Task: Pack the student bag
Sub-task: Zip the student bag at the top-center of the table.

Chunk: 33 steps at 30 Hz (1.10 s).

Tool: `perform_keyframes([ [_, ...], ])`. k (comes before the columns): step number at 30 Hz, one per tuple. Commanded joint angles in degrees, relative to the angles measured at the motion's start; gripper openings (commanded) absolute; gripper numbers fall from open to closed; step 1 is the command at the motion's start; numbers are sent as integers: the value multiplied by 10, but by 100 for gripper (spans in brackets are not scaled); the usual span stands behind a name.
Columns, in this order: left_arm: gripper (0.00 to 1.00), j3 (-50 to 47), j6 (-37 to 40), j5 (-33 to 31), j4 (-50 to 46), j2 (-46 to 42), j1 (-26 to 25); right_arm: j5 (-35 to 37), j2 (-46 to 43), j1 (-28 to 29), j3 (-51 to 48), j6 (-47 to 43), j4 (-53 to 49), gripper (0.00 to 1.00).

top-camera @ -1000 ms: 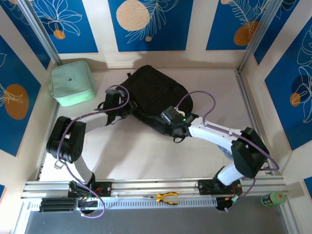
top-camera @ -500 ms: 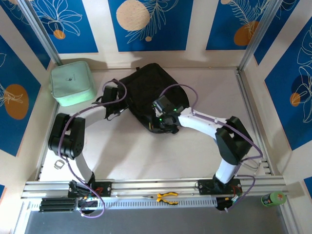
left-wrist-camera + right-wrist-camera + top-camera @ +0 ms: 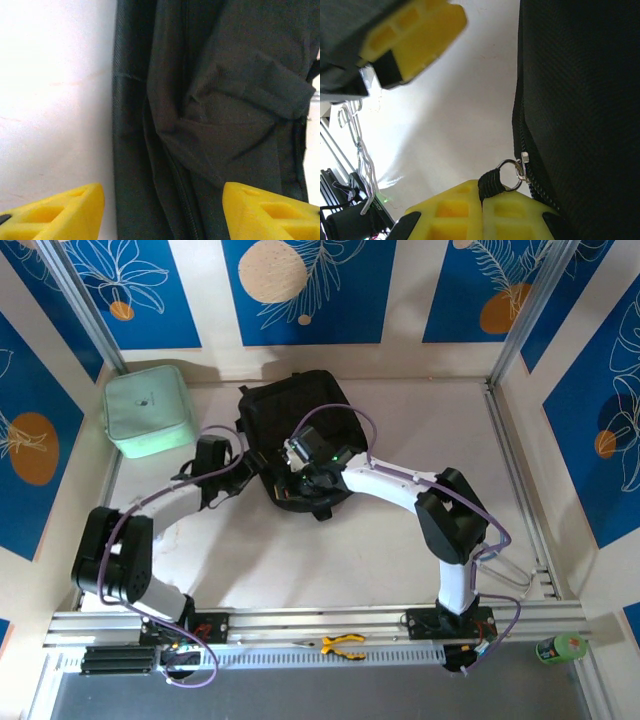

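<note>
Main item: student bag (image 3: 295,410), a large black soft fabric backpack with a rounded outline. Lies flat at the far middle of the pale tabletop (image 3: 400,540), well apart from the near rail. Seen close from the left wrist as dark creased fabric (image 3: 225,100) with a zip line running down it. Seen from the right wrist as coarse black weave (image 3: 585,100) beside bare tabletop.

Attached: black cord loop (image 3: 489,181) on a small metal ring (image 3: 517,174), linked to the silver zip slider (image 3: 523,159) at the bag's edge.

Right end effector (image 3: 481,200): yellow fingers pressed together, clamped on the black cord loop. From above, sits (image 3: 303,483) at the bag's near edge, with the white forearm reaching in from the right.

Left end effector (image 3: 162,210): yellow fingers spread wide, gripping nothing. Bag's left edge and a strip of tabletop visible between them. From above, sits (image 3: 235,458) just beside the bag's left side.

Surroundings:
- Mint-green boxy zip case (image 3: 148,412) in the far left corner, apart from the bag.
- Yellow-handled pliers (image 3: 343,644) on the slotted metal rail (image 3: 300,625) at the near edge, between the two arm bases.
- Green bottle-like object (image 3: 560,647) beyond the rail at the near right, kind unclear.
- Blue wall panels (image 3: 300,290) with white leaf drawings and orange discs around the workspace.
- Bent wire hooks (image 3: 357,135) at the left of the right-wrist view.
</note>
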Motion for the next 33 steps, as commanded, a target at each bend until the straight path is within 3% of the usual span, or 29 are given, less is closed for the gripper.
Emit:
perform_keyframes([
  [1,63,-1,-61,59,89,29,-13,-23,-8,3,-2,-9,6,0],
  [8,58,28,-73,64,124,78,-20,-17,-28,2,-38,0,-1,0],
  [17,11,62,-32,23,72,98,-17,0,-54,0,-69,13,-15,0],
  [20,2,63,-20,13,58,100,-17,12,-69,-4,-83,20,-24,0],
  [33,0,74,19,-11,25,101,-7,11,-134,-34,-154,26,-70,0],
])
